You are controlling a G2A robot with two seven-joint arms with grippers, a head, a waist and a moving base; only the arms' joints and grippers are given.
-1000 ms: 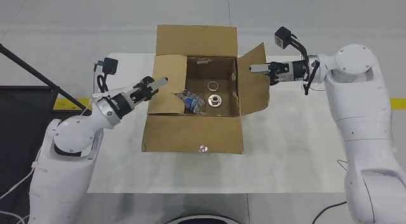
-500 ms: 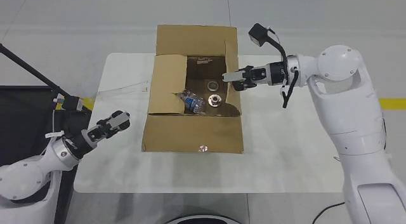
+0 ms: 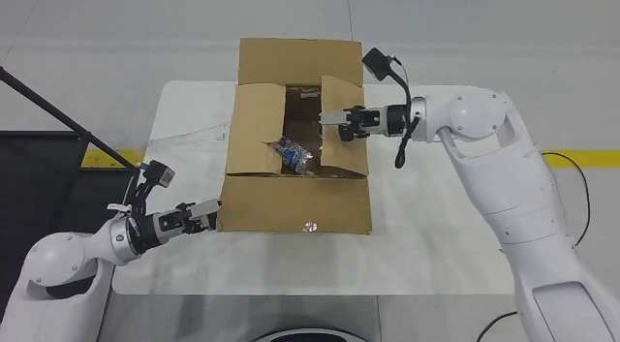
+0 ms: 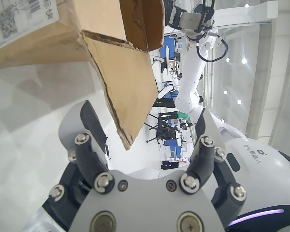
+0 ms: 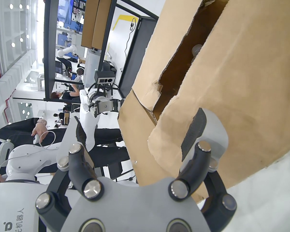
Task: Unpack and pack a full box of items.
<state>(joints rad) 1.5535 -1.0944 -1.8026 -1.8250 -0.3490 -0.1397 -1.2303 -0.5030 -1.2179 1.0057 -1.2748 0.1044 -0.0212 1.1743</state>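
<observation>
While the box [image 3: 294,204] sits mid-way on the white table [image 3: 436,235] over grey floor [image 3: 116,22], I see my left gripper [image 3: 211,211] spread open by its near-left corner, and my right gripper [image 3: 327,116] spread open at the raised right flap [image 3: 341,143].

White table [image 3: 436,245] on grey floor [image 3: 145,13], yellow line [image 3: 608,158].

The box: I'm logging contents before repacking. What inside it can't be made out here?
Top view: the folded-in right flap and left flap hide the box floor beneath them; a bottle shows between.
Right wrist view: a pale round thing sits mostly behind the flap, unidentifiable.
Left wrist view: the box's outer walls block its interior.
</observation>
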